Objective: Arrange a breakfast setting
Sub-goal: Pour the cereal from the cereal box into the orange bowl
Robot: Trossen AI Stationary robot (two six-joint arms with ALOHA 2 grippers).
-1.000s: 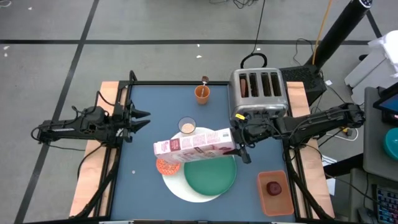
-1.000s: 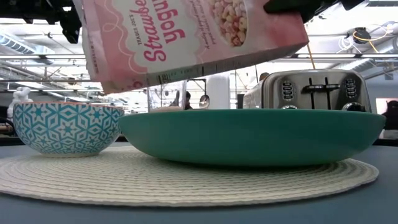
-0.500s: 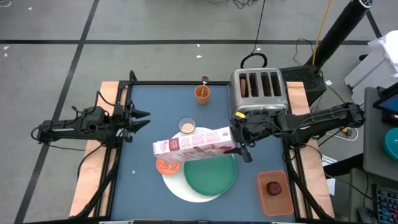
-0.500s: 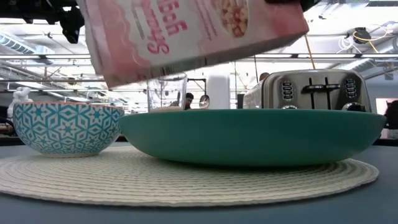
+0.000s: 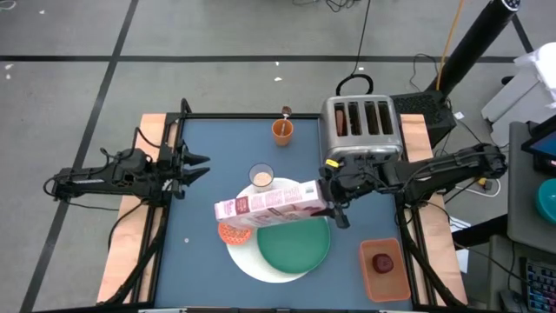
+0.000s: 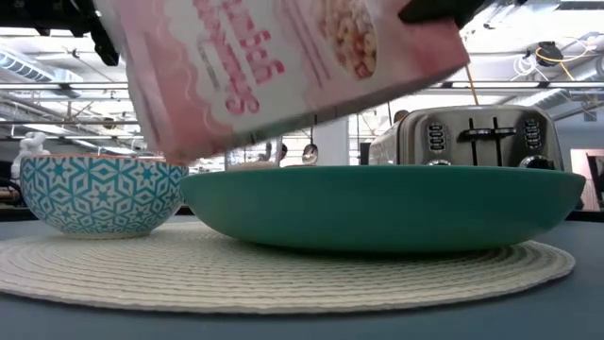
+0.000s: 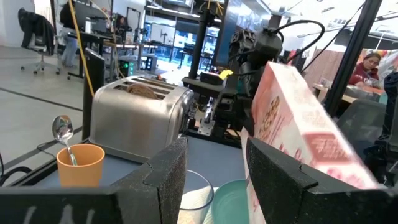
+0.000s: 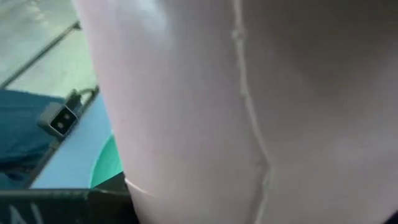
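high view – right gripper (image 5: 330, 193) gripping pink cereal box (image 5: 271, 203), tilted over bowl (image 5: 233, 233)

Even overhead light reaches my table; the pink cereal box (image 6: 283, 66) smears with motion blur and fills my right wrist view, unfocused.

Silver toaster (image 5: 362, 129) stands behind the orange tray (image 5: 382, 269).

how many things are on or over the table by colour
orange: 3, cup, bowl, tray
green: 1, plate
pink: 1, cereal box
white: 1, mat
silver: 1, toaster
clear: 1, glass
total: 8
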